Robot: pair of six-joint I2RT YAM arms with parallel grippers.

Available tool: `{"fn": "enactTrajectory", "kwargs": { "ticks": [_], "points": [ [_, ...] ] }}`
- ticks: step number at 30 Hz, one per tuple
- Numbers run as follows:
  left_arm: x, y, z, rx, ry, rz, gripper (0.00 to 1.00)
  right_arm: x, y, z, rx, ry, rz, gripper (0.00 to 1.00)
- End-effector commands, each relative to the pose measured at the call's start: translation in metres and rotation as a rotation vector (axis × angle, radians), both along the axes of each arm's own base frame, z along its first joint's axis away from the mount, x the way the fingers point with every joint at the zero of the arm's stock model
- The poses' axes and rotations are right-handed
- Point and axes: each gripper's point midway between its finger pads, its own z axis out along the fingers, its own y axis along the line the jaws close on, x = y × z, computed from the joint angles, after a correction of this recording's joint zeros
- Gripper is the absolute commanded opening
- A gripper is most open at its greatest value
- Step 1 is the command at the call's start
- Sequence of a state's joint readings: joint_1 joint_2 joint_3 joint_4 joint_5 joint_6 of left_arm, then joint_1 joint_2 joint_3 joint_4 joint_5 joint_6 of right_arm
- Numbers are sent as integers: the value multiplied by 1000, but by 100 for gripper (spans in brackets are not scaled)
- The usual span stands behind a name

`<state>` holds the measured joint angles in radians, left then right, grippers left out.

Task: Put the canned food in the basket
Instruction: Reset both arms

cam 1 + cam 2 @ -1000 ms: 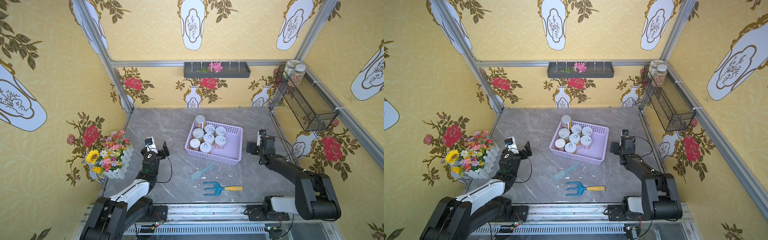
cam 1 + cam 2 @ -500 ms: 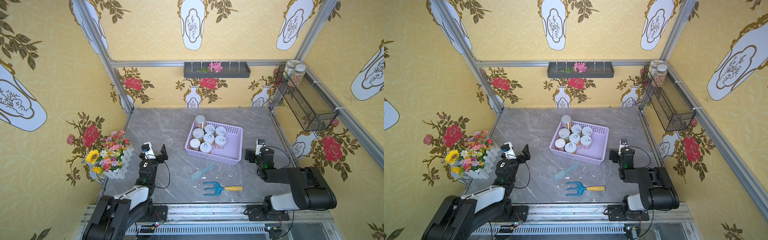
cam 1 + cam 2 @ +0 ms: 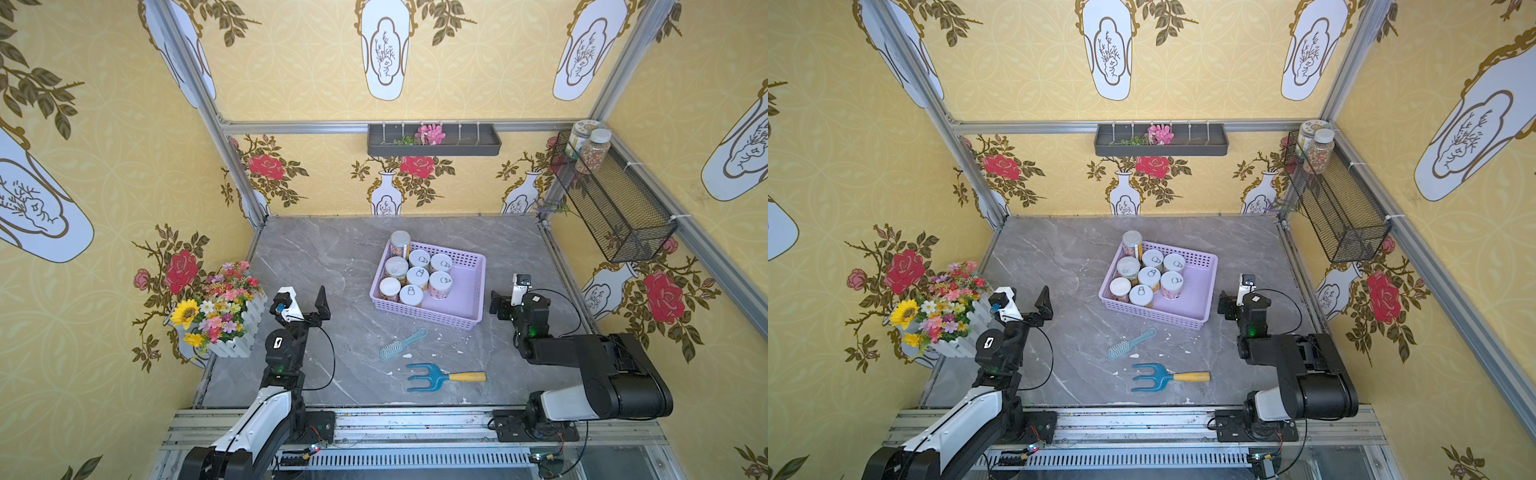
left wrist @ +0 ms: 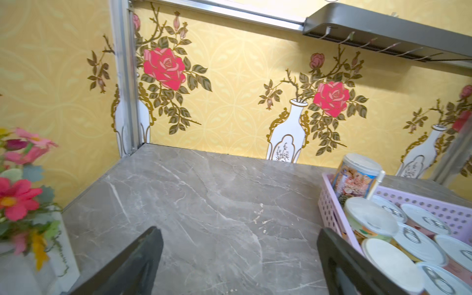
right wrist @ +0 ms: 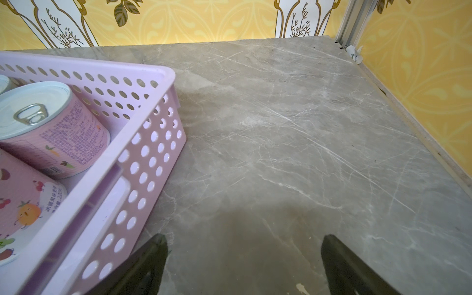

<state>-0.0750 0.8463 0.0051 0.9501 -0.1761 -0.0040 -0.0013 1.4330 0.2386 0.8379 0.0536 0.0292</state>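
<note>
L gripper (image 3: pixel 304 299) raised & R gripper (image 3: pixel 508 293) low, arms folded, jaws wide.

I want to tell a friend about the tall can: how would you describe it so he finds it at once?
On the grey marble table sits a lilac basket, its left half packed with cans. The tall can stands upright in the basket's far left corner, nearest the back wall. It alone stands clearly higher than the squat cans beside it.

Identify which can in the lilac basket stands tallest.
The can in the basket's far left corner: its plain white lid stands above the seven shorter cans.
</note>
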Motion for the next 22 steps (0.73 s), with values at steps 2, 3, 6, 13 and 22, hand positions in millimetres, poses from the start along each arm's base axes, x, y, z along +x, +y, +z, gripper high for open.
{"fn": "enactTrajectory", "kwargs": {
  "ticks": [2,3,6,13,22],
  "points": [
    [0,13,-29,3,47,18,100,5,0,11,-2,-50,2,97],
    [1,17,-31,-10,47,24,100,5,0,12,-3,-53,1,97],
    [13,22,-43,-36,71,16,100,6,0,12,-3,-52,2,97],
    [34,32,-58,-65,192,51,100,6,1,12,-5,-52,7,97],
    [34,32,-57,-65,189,47,100,7,10,11,4,-45,67,97]
  ]
}}
